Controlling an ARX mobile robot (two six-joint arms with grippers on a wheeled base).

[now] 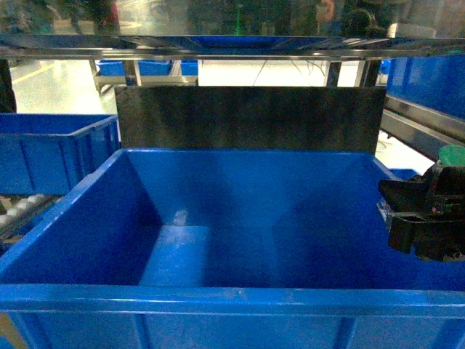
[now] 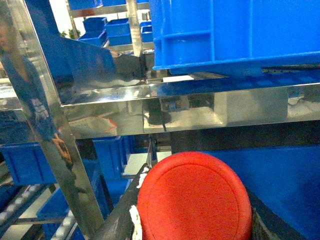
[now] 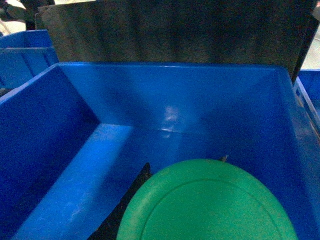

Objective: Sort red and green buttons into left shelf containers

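A red button (image 2: pixel 195 197) fills the bottom of the left wrist view. My left gripper (image 2: pixel 197 200) is shut on it, with a dark finger (image 2: pixel 122 212) on each side. The left gripper is out of the head view. My right gripper (image 3: pixel 202 205) is shut on a green button (image 3: pixel 207 200), held over the inside of a large blue container (image 3: pixel 165 95). In the head view that container (image 1: pixel 218 298) fills the front. The right gripper (image 1: pixel 421 218) sits over its right wall, and the green cap (image 1: pixel 454 154) shows above it.
A steel shelf beam (image 2: pixel 200 102) and a slanted steel post (image 2: pixel 45 130) stand just beyond the red button. Another blue bin (image 2: pixel 235 35) rests on the shelf above. A second blue bin (image 1: pixel 51 145) sits at the left, and a dark panel (image 1: pixel 251 116) stands behind the front container.
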